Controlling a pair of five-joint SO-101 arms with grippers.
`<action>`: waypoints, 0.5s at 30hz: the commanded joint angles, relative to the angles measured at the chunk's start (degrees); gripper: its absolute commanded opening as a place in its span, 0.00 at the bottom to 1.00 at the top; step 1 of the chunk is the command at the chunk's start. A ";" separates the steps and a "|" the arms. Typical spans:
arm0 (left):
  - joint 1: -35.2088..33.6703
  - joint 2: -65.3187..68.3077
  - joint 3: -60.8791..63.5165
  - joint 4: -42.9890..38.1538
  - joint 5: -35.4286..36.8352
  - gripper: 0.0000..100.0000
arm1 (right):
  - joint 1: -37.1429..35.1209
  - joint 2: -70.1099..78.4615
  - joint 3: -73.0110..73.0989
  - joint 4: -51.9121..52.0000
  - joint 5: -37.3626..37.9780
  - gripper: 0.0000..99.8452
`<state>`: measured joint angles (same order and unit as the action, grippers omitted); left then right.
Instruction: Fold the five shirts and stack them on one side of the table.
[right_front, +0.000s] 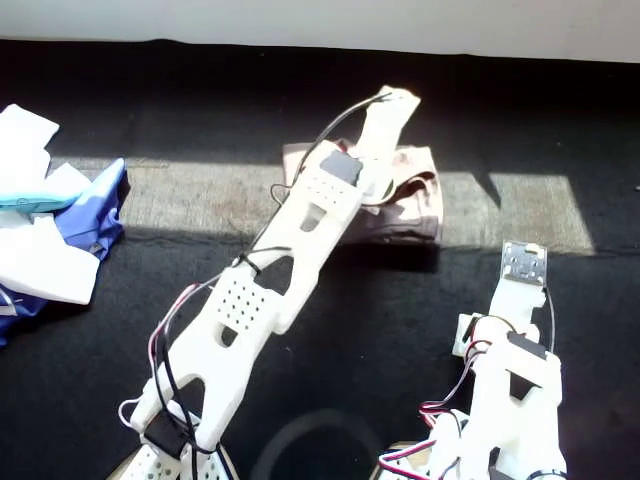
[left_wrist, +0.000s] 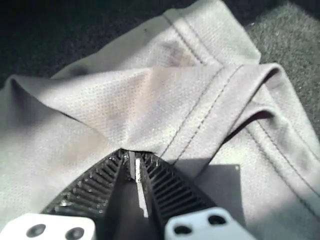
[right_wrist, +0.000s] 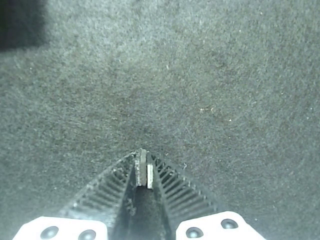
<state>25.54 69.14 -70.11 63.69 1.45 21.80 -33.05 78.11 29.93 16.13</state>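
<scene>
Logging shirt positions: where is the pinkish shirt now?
In the high view the pinkish shirt lies mid-table in the sunlit strip, pinched by the left gripper, well apart from the white and blue pile at the left edge.

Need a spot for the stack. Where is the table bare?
Free: the table right of the folded shirt, beyond the right arm, and the strip between it and the shirt pile. Crowded: the left edge under that pile, and the middle, where the left gripper pinches the folded shirt.

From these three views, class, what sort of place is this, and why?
Probably a robotics lab bench for cloth folding: two white arms, a dark felt table, a pinkish shirt pinched in the left tool.
</scene>
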 joint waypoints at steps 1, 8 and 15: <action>1.80 3.47 -9.89 -4.75 0.00 0.01 | 1.10 0.48 0.13 -1.10 0.09 0.01; 1.54 13.05 -20.62 -32.09 -0.09 0.01 | 1.10 0.48 0.13 -1.10 0.09 0.01; 1.98 13.23 -24.40 -32.88 -0.09 0.01 | 1.10 0.48 0.13 -1.10 0.09 0.01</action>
<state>27.03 83.30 -91.47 32.13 1.45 21.80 -33.05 78.11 29.93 16.13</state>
